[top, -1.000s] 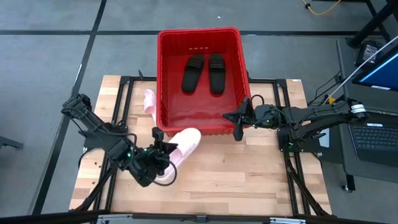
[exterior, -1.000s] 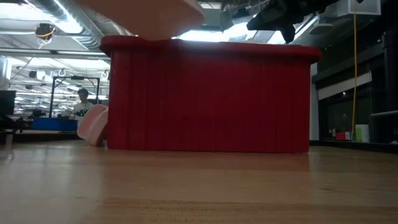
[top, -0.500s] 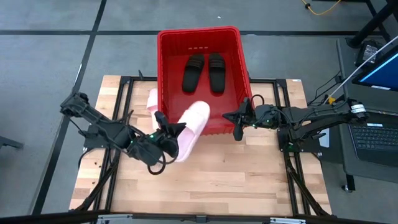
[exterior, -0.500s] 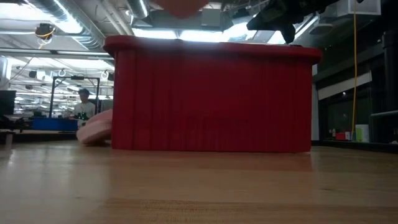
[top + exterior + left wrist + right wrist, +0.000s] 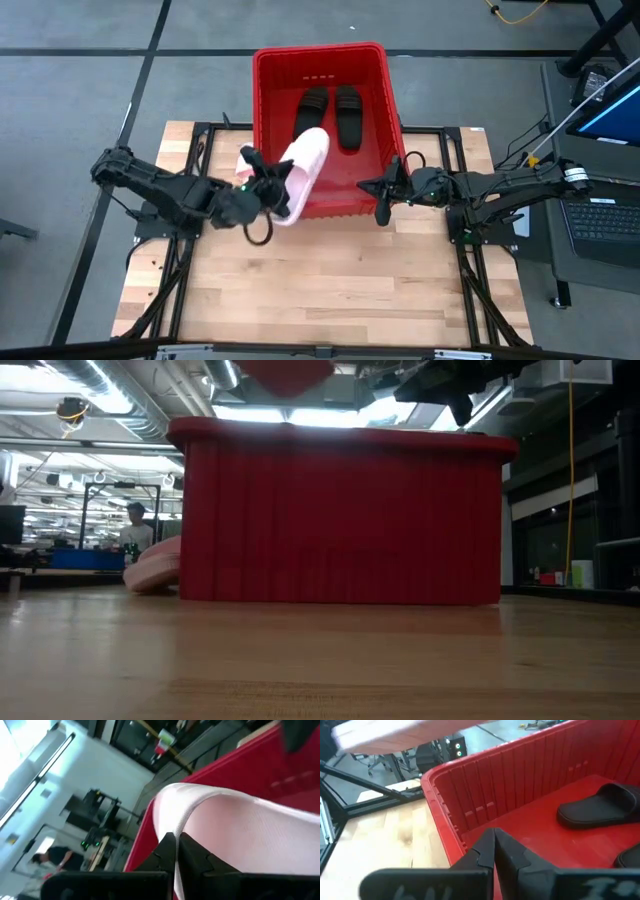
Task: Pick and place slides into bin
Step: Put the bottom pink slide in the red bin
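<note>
My left gripper (image 5: 272,190) is shut on a pale pink slide (image 5: 303,163), held in the air over the near-left wall of the red bin (image 5: 322,62). The slide also shows in the left wrist view (image 5: 240,835) and at the top of the low view (image 5: 285,372). Two black slides (image 5: 308,112) (image 5: 347,106) lie sole-down on the bin's floor. A second pink slide (image 5: 242,160) lies on the table against the bin's left wall (image 5: 155,565). My right gripper (image 5: 366,185) is shut and empty at the bin's near-right corner. My left gripper pinches a thin edge of the pink slide (image 5: 167,827) between its two fingers, about midway along the slide's side; whether it is strap or sole I cannot tell. The fingers come from the table's left. The slide is lifted clear and slants, its far end over the bin.
The bin stands at the table's far middle edge and overhangs it. The wooden tabletop (image 5: 340,280) lies bare in front of it. A laptop (image 5: 600,215) and cables sit off the table's right. A person (image 5: 130,530) sits far off in the room.
My left gripper has gone up and toward the far edge with the pink slide, from beside the bin's near-left corner to over its near wall; the slide has swung its far end over the bin. The second pink slide has dropped flatter against the bin.
</note>
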You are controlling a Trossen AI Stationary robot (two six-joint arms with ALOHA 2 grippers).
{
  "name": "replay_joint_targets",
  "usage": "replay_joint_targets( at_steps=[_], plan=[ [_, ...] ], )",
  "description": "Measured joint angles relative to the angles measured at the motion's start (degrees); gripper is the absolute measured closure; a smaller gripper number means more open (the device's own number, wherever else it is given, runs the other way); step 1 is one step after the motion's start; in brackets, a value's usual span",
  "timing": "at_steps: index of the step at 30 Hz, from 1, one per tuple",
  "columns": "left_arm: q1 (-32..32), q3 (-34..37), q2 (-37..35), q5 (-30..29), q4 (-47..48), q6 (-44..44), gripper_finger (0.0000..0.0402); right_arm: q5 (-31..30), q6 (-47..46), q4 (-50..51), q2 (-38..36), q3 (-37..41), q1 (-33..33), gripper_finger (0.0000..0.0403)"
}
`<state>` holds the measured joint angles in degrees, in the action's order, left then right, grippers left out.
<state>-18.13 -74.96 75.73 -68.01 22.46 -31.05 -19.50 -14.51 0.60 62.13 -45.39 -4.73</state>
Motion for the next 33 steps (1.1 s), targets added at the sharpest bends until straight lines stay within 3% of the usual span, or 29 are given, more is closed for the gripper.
replay_joint_targets(
  at_steps=[6,19,33],
  plan=[
    [8.2,0.0,0.29,2.23,0.02,-1.9,0.0399,-4.14,2.66,-0.53,0.0,0.0,0.3,0.0392],
    [23.83,2.49,0.98,12.04,-1.67,3.88,0.0399,-4.56,7.46,-4.35,0.0,0.0,4.25,0.0392],
    [27.29,2.6,10.14,12.68,-6.82,4.2,0.0399,-4.54,10.25,-3.79,0.0,0.0,9.54,0.0392]
  ],
)
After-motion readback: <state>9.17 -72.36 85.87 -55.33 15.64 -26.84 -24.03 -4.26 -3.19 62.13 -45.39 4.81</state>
